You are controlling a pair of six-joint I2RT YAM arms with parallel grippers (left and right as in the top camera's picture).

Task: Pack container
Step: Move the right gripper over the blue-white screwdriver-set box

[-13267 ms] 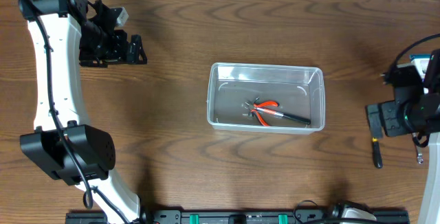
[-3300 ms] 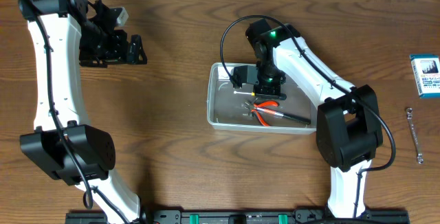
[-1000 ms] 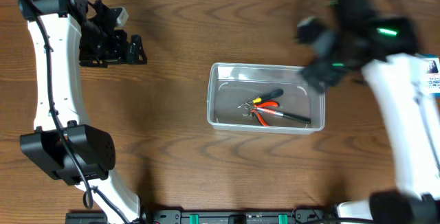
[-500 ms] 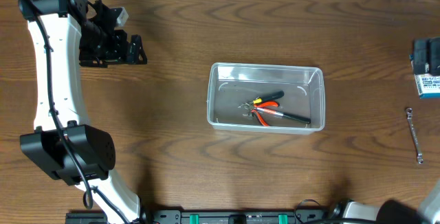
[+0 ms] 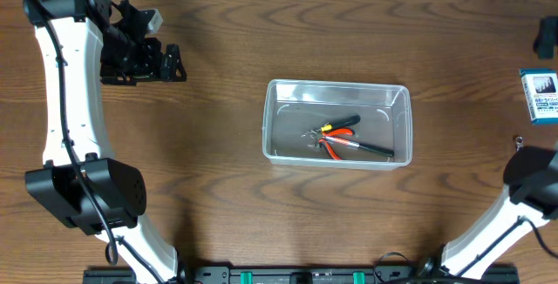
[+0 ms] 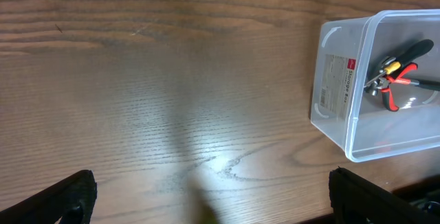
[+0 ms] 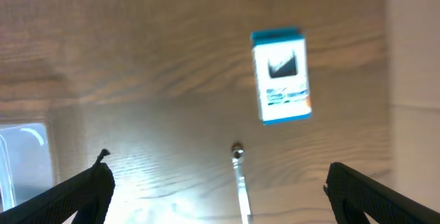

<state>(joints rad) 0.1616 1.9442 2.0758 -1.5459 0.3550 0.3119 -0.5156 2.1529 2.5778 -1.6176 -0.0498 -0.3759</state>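
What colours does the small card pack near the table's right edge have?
Blue and white; the card pack shows best in the right wrist view.

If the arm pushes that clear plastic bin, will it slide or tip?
The clear rectangular plastic bin looks low and wide, so it would likely slide, not tip. The loose orange-handled pliers inside may shift. Its thin walls probably flex.

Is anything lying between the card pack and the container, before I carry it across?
Nothing visible does. Only bare table lies between the card pack and the right wall of the container. The wrench sits nearer the front edge, off that line.
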